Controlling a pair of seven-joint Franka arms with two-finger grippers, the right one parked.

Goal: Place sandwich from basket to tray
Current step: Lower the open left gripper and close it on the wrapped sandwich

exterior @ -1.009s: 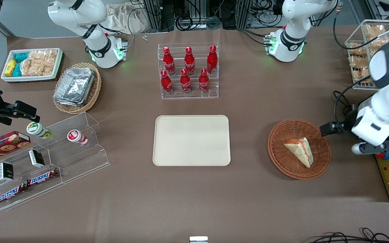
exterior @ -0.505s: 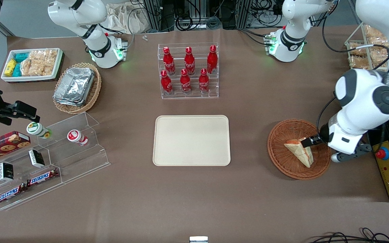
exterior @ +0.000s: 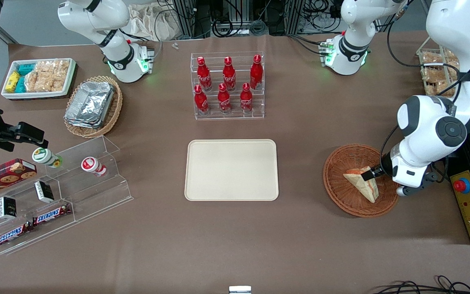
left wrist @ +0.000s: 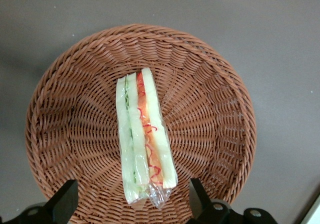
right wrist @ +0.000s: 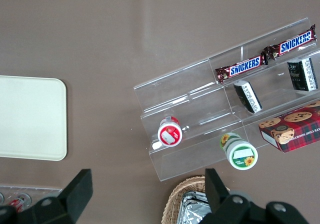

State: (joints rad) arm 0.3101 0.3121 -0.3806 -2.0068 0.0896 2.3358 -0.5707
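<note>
Tool [left wrist: 132, 204] lowered over basket [exterior: 343, 196], fingers spread, sandwich [left wrist: 142, 136] between them

Six red cola bottles [exterior: 227, 87] stand in a clear tiered rack [exterior: 229, 115] at the upper middle of the frame. Toward the parked arm's end sit foil containers [exterior: 90, 102] in a tan wicker basket [exterior: 115, 110], a white snack tray [exterior: 39, 77] and Snickers bars [exterior: 51, 214] on acrylic steps [exterior: 100, 192].

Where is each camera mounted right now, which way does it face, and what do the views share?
Front view: high over the table, looking down; gripper open over the basket and sandwich.
Left wrist view: on the working arm, looking straight down at sandwich in basket; fingers flank it.
Right wrist view: on the parked arm, looking down at tray and snack rack.
Shared: front and left wrist show the sandwich; front and right wrist the tray.
</note>
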